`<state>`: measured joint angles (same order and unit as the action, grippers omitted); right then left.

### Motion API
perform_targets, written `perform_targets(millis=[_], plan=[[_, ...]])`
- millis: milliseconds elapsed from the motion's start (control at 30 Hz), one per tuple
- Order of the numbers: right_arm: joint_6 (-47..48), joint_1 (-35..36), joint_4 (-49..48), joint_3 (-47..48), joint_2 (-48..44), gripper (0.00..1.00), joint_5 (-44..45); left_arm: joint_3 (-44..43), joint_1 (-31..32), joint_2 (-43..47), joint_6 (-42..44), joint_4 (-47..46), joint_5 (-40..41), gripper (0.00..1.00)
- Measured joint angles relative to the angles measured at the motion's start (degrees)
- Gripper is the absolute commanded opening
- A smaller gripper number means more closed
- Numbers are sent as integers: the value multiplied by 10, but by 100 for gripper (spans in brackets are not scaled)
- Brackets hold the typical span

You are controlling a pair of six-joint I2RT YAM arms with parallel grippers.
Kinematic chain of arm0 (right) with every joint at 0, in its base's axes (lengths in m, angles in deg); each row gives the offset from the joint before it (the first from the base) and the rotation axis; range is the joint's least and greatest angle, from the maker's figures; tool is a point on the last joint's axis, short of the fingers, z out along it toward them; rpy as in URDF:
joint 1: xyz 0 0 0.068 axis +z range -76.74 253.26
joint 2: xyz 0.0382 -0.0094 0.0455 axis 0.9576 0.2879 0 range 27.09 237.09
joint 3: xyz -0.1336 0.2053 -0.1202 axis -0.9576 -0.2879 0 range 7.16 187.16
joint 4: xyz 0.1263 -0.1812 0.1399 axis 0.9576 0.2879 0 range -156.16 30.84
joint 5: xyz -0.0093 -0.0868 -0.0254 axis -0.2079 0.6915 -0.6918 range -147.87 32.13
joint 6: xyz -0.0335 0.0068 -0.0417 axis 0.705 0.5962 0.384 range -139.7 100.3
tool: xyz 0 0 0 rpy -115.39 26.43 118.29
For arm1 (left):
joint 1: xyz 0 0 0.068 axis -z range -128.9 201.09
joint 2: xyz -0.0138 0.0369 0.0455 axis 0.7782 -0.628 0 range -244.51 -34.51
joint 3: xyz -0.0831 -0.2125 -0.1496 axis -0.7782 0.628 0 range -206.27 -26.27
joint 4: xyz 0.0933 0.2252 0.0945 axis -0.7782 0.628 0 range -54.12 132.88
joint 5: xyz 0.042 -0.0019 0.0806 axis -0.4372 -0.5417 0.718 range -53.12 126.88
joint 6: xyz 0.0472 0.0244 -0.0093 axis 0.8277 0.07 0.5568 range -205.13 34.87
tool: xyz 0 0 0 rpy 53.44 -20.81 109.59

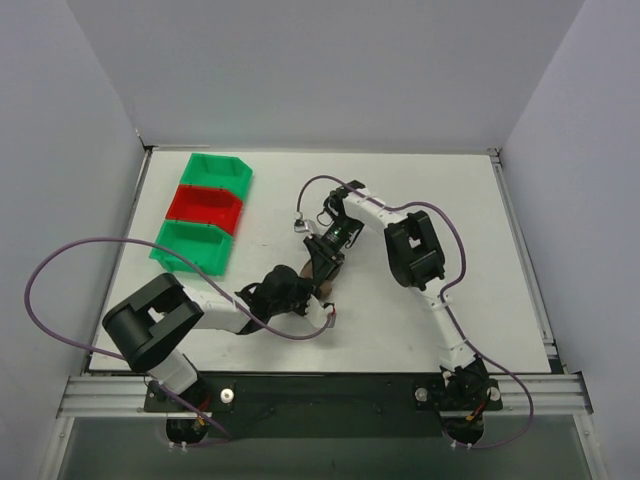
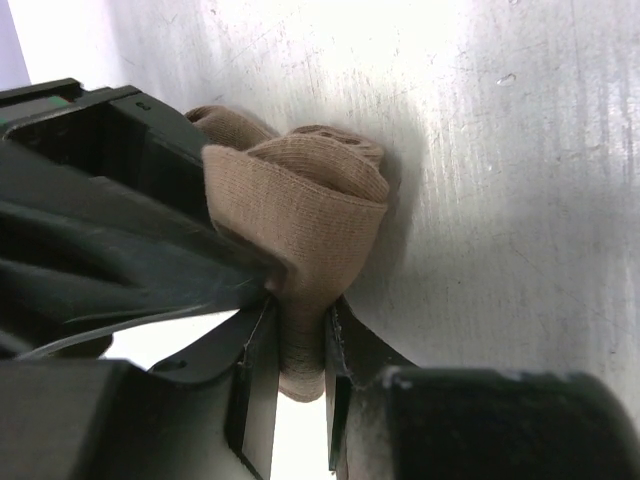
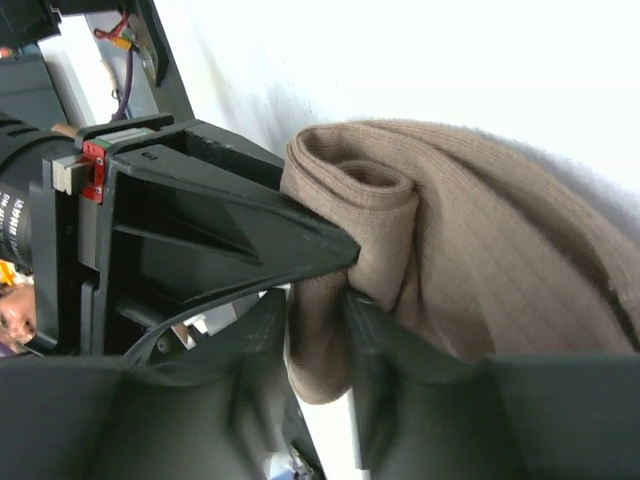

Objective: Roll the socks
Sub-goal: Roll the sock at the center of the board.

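Observation:
A tan-brown sock [image 2: 300, 200] lies rolled into a loose coil on the white table. My left gripper [image 2: 298, 350] is shut on a fold at the roll's lower edge, with both pads pressing the fabric. In the right wrist view the same sock [image 3: 480, 260] shows a tight coil at its end, and my right gripper [image 3: 318, 340] pinches a hanging fold of it. From above, the left gripper [image 1: 298, 287] and the right gripper [image 1: 322, 266] meet tip to tip at the table's middle. They cover nearly all of the sock [image 1: 323, 289].
Three bins stand in a row at the back left: a green bin [image 1: 216, 172], a red bin [image 1: 205, 205] and another green bin [image 1: 190, 246]. The right arm's elbow [image 1: 412, 250] juts out to the right of the grippers. Purple cables loop beside both arms.

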<state>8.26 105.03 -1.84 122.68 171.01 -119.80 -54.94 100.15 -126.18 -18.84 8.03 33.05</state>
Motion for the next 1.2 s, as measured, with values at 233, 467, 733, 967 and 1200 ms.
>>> perform_targets(millis=[233,467,733,967,1200], plan=[[-14,-25,3,30,-10,65,31,-17,1,7,-10,43,0,0],[-39,-57,-36,32,-71,70,117,-60,1,8,-38,120,-1,0],[-100,-104,-174,-85,-253,70,253,-160,0,-21,-85,257,-17,0],[-124,-203,-312,-278,-418,70,325,-266,-16,-69,-123,384,-56,0],[-81,-238,-392,-475,-576,76,372,-428,-45,-163,-159,531,-118,0]])
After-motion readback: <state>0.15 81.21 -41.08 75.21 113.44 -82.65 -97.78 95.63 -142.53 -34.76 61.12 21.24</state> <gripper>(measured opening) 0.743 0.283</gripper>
